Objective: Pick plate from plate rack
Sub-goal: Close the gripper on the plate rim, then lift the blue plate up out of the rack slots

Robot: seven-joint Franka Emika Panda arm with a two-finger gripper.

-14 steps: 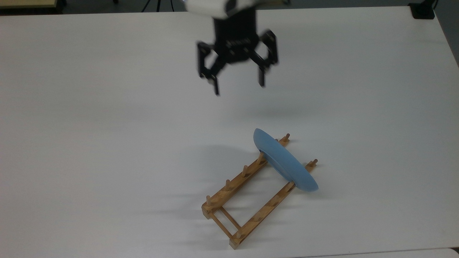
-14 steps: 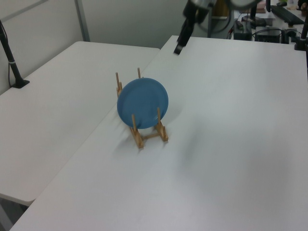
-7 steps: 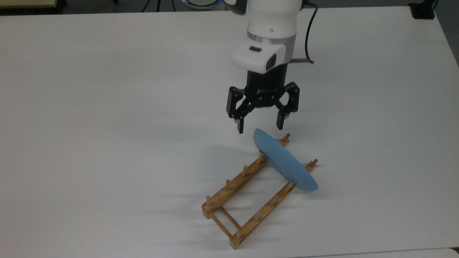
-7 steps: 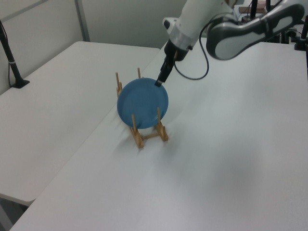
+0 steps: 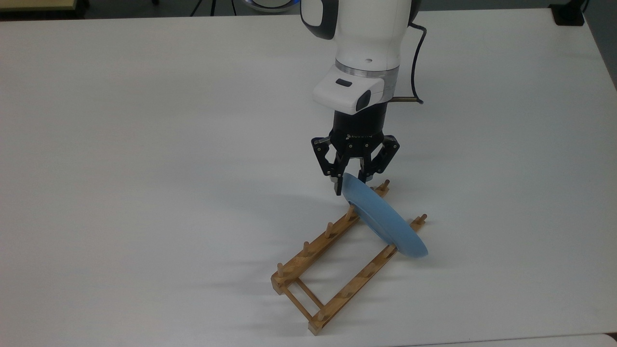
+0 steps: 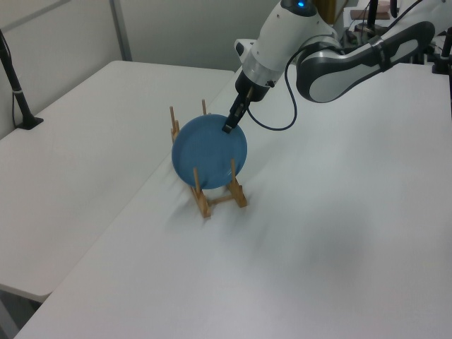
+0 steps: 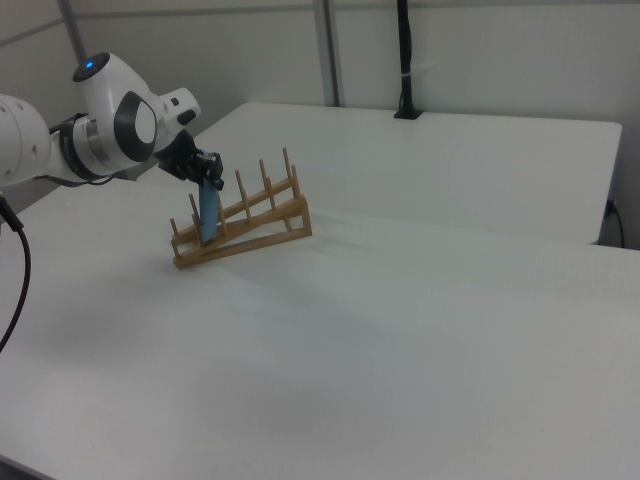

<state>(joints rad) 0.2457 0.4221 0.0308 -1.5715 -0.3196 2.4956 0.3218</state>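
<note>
The light-blue plate (image 5: 383, 219) stands on edge between the pegs at the far end of the wooden plate rack (image 5: 308, 255). It leans toward the top view's right. My gripper (image 5: 352, 184) has come down from above onto the plate's top rim. Its black fingers (image 5: 337, 185) are drawn in with one on each face of the rim, and the near one touches the edge. The left view has the gripper (image 6: 229, 126) at the upper right rim of the plate (image 6: 208, 152). From the right view, the gripper (image 7: 210, 182) sits just over the edge-on plate (image 7: 208, 218) in the rack (image 7: 245, 225).
The rack stands on a wide white table (image 5: 144, 168). A second white table (image 6: 78, 141) adjoins it on the left view's left. A black post (image 7: 404, 60) stands at the far table edge in the right view. The arm's cable (image 5: 415, 62) hangs beside the wrist.
My gripper swept in from the far side of the table, dropped onto the plate's top rim, and its fingers drew together from wide open. The plate and rack stayed put.
</note>
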